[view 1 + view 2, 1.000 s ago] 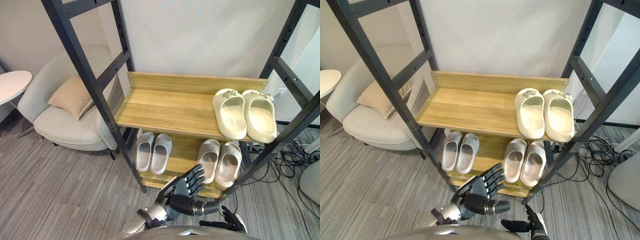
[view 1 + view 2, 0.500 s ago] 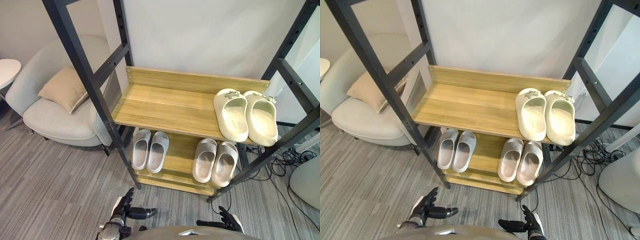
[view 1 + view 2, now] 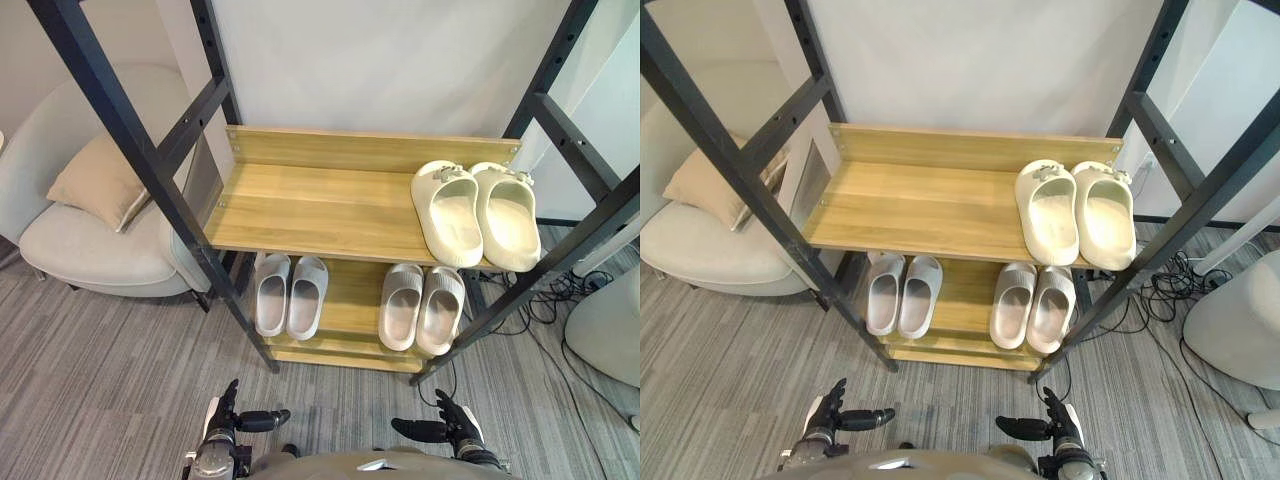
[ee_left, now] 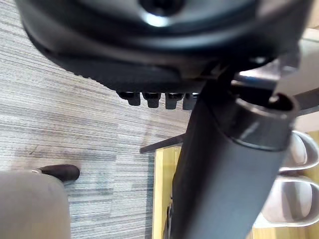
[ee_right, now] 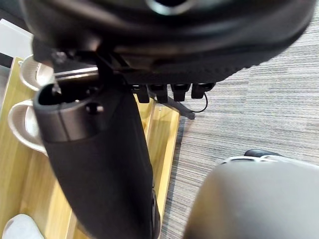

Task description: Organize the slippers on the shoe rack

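- You face a shoe rack with a black metal frame (image 3: 150,160) and two light wooden shelves, standing on grey striped carpet (image 3: 100,380).
- The upper wooden shelf (image 3: 320,200) carries one pair of thick cream foam slippers (image 3: 450,215) at your 1 o'clock. They sit side by side, touching, toes toward the back wall. The shelf's bare half runs toward 11 o'clock.
- The lower wooden shelf (image 3: 350,300) holds two pairs, well apart. A pale grey pair of slippers (image 3: 273,298) lies at 11 o'clock, and a beige-grey pair of slippers (image 3: 400,305) lies at 1 o'clock, under the cream pair. Both pairs sit neatly, toes pointing inward.
- Your left hand (image 3: 222,428) hangs low at 7 o'clock over the carpet, in front of the rack. Its fingers are straight, the thumb sticks out sideways, and it holds nothing.
- Your right hand (image 3: 457,430) hangs low at 5 o'clock, likewise spread loose and empty, thumb pointing toward the other hand.
- A pale grey upholstered armchair (image 3: 70,240) with a tan square cushion (image 3: 95,180) stands at 10 o'clock, beside the rack.
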Motion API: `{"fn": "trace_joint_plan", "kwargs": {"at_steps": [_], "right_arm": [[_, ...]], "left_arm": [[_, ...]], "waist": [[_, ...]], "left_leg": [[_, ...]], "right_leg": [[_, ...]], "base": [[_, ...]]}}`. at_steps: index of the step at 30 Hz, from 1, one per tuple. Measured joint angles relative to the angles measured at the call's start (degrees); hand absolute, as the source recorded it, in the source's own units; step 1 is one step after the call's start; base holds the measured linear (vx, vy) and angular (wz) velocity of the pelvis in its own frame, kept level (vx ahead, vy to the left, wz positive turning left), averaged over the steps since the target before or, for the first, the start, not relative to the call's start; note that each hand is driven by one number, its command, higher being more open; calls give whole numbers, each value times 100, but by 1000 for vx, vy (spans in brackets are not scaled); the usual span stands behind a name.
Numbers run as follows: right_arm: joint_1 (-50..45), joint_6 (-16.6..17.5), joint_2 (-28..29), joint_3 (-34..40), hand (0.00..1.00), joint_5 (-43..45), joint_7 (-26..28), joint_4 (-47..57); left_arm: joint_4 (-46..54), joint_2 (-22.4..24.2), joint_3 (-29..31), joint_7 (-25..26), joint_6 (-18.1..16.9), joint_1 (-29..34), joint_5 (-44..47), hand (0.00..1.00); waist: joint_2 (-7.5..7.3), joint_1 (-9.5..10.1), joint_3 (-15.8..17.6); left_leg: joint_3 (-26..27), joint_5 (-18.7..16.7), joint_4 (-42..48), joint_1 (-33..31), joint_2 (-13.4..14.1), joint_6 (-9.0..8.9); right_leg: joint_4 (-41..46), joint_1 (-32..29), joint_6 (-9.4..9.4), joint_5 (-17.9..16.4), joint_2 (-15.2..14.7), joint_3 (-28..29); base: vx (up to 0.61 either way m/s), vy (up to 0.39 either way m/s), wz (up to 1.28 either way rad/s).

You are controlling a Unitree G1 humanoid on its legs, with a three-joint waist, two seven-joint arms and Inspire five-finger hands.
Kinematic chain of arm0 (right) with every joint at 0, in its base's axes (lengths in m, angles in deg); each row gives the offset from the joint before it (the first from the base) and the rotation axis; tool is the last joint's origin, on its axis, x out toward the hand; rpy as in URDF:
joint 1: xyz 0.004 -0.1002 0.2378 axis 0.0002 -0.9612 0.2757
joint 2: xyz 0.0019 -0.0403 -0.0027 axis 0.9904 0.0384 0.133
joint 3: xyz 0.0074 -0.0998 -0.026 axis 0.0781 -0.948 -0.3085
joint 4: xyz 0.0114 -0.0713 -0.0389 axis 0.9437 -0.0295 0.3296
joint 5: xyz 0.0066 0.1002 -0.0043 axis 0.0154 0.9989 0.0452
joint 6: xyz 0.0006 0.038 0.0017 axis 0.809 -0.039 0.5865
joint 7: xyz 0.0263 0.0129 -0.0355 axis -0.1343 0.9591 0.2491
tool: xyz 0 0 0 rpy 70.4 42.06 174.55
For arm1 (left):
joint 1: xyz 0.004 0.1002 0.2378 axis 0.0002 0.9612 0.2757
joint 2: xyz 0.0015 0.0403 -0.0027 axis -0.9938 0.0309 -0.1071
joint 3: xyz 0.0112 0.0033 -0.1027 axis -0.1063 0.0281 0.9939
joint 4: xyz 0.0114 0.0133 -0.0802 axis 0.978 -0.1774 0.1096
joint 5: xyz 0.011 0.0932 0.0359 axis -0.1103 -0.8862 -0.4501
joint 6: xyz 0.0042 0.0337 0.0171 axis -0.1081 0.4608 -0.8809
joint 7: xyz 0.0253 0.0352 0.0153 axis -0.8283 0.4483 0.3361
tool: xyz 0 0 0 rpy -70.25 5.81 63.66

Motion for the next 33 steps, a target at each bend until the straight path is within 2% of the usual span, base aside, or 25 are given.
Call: {"fn": "trace_joint_plan", "kwargs": {"at_steps": [2, 3, 5, 6, 7, 8, 9, 11, 12, 13, 14, 15, 16, 17, 19, 20, 22, 23, 24, 25, 26, 27, 29, 31, 33], "right_arm": [[-27, 4, -6, 10, 100, 9, -9, 27], [-68, 31, 32, 12, 100, 15, -27, 146], [-73, 29, 68, -16, 100, 1, -24, 157], [-41, 23, 40, -11, 100, 0, -24, 183], [-36, 20, 22, -6, 100, 1, -27, 203], [-7, 19, 4, -3, 100, 11, -76, 275], [154, 14, -50, -5, 100, 32, -127, 304], [257, 11, 60, -17, 100, 63, -172, 298], [311, 14, 153, -20, 100, 129, -206, 299], [375, 19, 222, -13, 100, 151, -232, 303], [438, 17, 285, -5, 100, 162, -229, 291], [509, 13, 329, 6, 100, 173, -241, 257], [532, 13, 329, 6, 100, 180, -246, 231], [568, 17, 296, 3, 100, 181, -261, 183], [600, 16, 273, 5, 100, 182, -262, 142], [645, 10, 268, 9, 100, 180, -258, 99], [706, -11, 297, 31, 100, 180, -234, 40], [692, -1, 386, 27, 100, 180, -230, 43], [731, 24, 409, 83, 100, 181, -229, 41], [748, 16, 415, 142, 100, 184, -230, 25], [731, 11, 442, 168, 100, 183, -229, 16], [722, 11, 507, 149, 100, 179, -222, 16], [736, 9, 574, 142, 100, 168, -199, 4], [756, -30, 601, 143, 100, 158, -157, -76], [799, -36, 527, 140, 100, 157, -107, -103]], "left_arm": [[-17, 81, -2, 21, -3, -27, -1, 100], [-24, 148, 12, 16, -9, -29, 15, 100], [18, 157, 76, 38, -33, -34, 44, 100], [49, 224, 116, 98, -39, -45, 49, 100], [59, 241, 120, 120, -41, -46, 50, 100], [69, 305, 120, 169, -43, -77, 63, 100], [49, 413, 101, 192, -44, -90, 83, 100], [40, 431, 87, 200, -45, -83, 199, 100], [39, 430, 84, 202, -49, -85, 271, 100], [25, 441, 78, 206, -54, -104, 272, 100], [1, 423, 77, 196, -62, -150, 265, 100], [-75, 389, 75, 193, -74, -265, 260, 100], [-99, 388, 75, 199, -82, -294, 260, 100], [-150, 399, 69, 213, -95, -304, 250, 100], [-237, 409, 67, 231, -106, -308, 251, 100], [-293, 421, 59, 232, -105, -328, 256, 100], [-293, 386, 41, 242, -116, -332, 247, 100], [-323, 307, 13, 253, -114, -331, 244, 100], [-423, 307, -14, 251, -99, -398, 231, 100], [-495, 315, -28, 241, -77, -446, 199, 100], [-517, 308, -55, 246, -86, -444, 169, 100], [-527, 263, -114, 245, -89, -434, 158, 100], [-526, 218, -137, 203, -90, -446, 151, 100], [-547, 211, -119, 185, -88, -443, 153, 100], [-583, 232, -121, 185, -86, -424, 166, 100]], "waist": [[25, -11, 14], [-8, -48, 4], [-90, 42, -31], [-105, 141, -67], [-66, 184, -85], [52, 329, -141], [277, 388, -85], [358, 389, -41], [378, 382, -19], [431, 369, 40], [398, 342, 84], [355, 324, 136], [343, 324, 145], [351, 292, 139], [416, 239, 112], [517, 206, 121], [430, 136, 131], [353, 113, 117], [391, 99, 162], [414, 92, 191], [349, 97, 186], [269, 84, 145], [214, 75, 141], [180, 78, 159], [234, 91, 198]], "left_leg": [[-172, 49, 28, -136, -9, 43], [-585, 189, 37, -304, -91, 16], [-863, 281, 92, -478, -173, -75], [-1008, 364, 166, -679, -160, -195], [-1037, 389, 173, -755, -133, -227], [-1072, 437, 225, -983, -48, -293], [-1252, 558, 219, -1162, 126, -329], [-1473, 693, 30, -1141, 263, -404], [-1448, 752, -70, -1143, 365, -333], [-1061, 632, -115, -1201, 547, -269], [-755, 552, 42, -1296, 600, -203], [-222, 472, 679, -1532, 623, -219], [-27, 444, 951, -1579, 600, -230], [439, 290, 1499, -1549, 568, -228], [937, -55, 1718, -1462, 663, -130], [1510, -145, 1665, -1459, 776, -51], [1945, 42, 1259, -1403, 667, 146], [2135, 91, 844, -1233, 566, 170], [2592, -181, 833, -1080, 631, 226], [2571, -179, 791, -1025, 582, 281], [2479, -18, 480, -823, 362, 304], [2363, 149, 59, -663, 123, 389], [2144, 275, -269, -570, -137, 508], [1875, 162, -427, -450, -361, 600], [1714, 130, -459, -328, -407, 634]], "right_leg": [[319, -134, -17, -111, -20, 190], [1370, -283, -42, -412, -37, 512], [1422, -141, -12, -551, -14, 756], [962, -42, -6, -737, 101, 778], [787, -10, -40, -773, 145, 770], [361, 16, -149, -855, 256, 710], [160, -15, -228, -672, 494, 527], [135, 14, -321, -646, 642, 306], [132, 25, -385, -640, 705, 174], [29, 66, -483, -567, 749, 4], [-33, 74, -520, -509, 693, -59], [-128, 66, -534, -430, 565, -188], [-171, 65, -528, -394, 509, -224], [-332, 105, -468, -288, 382, -317], [-457, 102, -408, -202, 335, -454], [-524, 117, -330, -153, 329, -659], [-808, 248, -249, -1, 264, -962], [-1047, 357, -213, 113, 188, -1186], [-1179, 542, -156, 153, 173, -1395], [-1207, 648, -104, 180, 160, -1478], [-1339, 817, 9, 247, 55, -1603], [-1394, 893, 23, 244, -43, -1734], [-1304, 942, 124, 215, -203, -1970], [-665, 895, 318, 92, -491, -2175], [240, 728, 264, 127, -728, -2152]], "base": [[-131, -68, 84], [-96, -125, 114], [-106, -200, 112], [-113, -212, 75], [-139, -220, 39], [-146, -188, 22], [-164, -175, 34], [-160, -170, 52], [-159, -217, 57], [-90, -142, 55], [-67, -83, 58], [-22, -14, 48], [-5, 13, 52], [28, 50, 38], [49, 112, 48], [39, 129, 66], [34, 94, 79], [66, 152, 81], [56, 133, 70], [37, 192, 66], [14, 190, 61], [20, 223, 60], [18, 182, 66], [35, 196, 68], [18, 162, 68]]}}
